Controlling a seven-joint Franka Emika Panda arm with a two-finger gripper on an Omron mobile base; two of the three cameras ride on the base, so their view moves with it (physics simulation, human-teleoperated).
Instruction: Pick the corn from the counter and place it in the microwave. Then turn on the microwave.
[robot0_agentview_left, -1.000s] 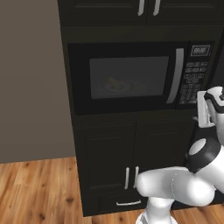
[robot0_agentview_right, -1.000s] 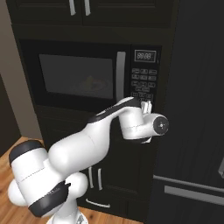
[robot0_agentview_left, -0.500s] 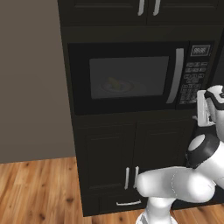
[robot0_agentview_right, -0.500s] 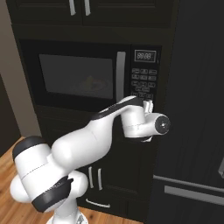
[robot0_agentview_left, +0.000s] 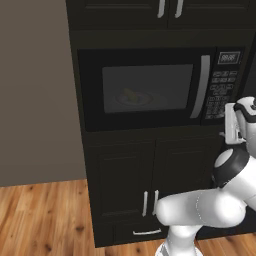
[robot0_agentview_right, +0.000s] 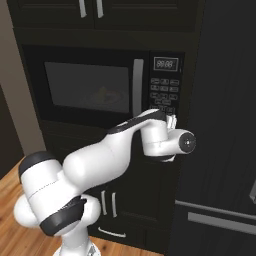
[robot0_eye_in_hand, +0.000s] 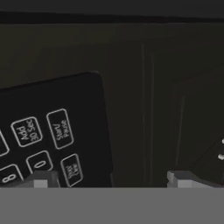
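Left base view, scanned left to right: bare grey wall (robot0_agentview_left: 35, 90) at 9 o'clock, wood floor (robot0_agentview_left: 40, 215) at 7 o'clock. Black built-in microwave (robot0_agentview_left: 150, 90) set in dark cabinetry, door shut. Corn (robot0_agentview_left: 131, 95) lying on the turntable plate (robot0_agentview_left: 137, 99) behind the grey window, slightly left of the window's centre. Curved silver door handle (robot0_agentview_left: 202, 85) just right of the window, then the keypad (robot0_agentview_left: 221, 92) with its display (robot0_agentview_left: 228, 58) at the top. White arm rising from 5 o'clock, wrist at 3 o'clock beside the keypad's lower edge.

Right base view: same microwave (robot0_agentview_right: 100, 85), corn faint through the glass (robot0_agentview_right: 102, 93), handle (robot0_agentview_right: 136, 86), keypad (robot0_agentview_right: 164, 95). Gripper (robot0_agentview_right: 171, 121) pointed at the bottom rows of the keypad, close to the panel; contact not clear. Tall black refrigerator (robot0_agentview_right: 220, 125) from 1 to 5 o'clock.

Hand view: keypad corner (robot0_eye_in_hand: 57, 131) at 8 o'clock, "Add 30 Sec" button (robot0_eye_in_hand: 26, 131), then "Start/Pause" button (robot0_eye_in_hand: 59, 128). Fingertips (robot0_eye_in_hand: 43, 179) spread wide at the bottom edge, one under the keypad, the other far right under cabinet frame; nothing held between them.
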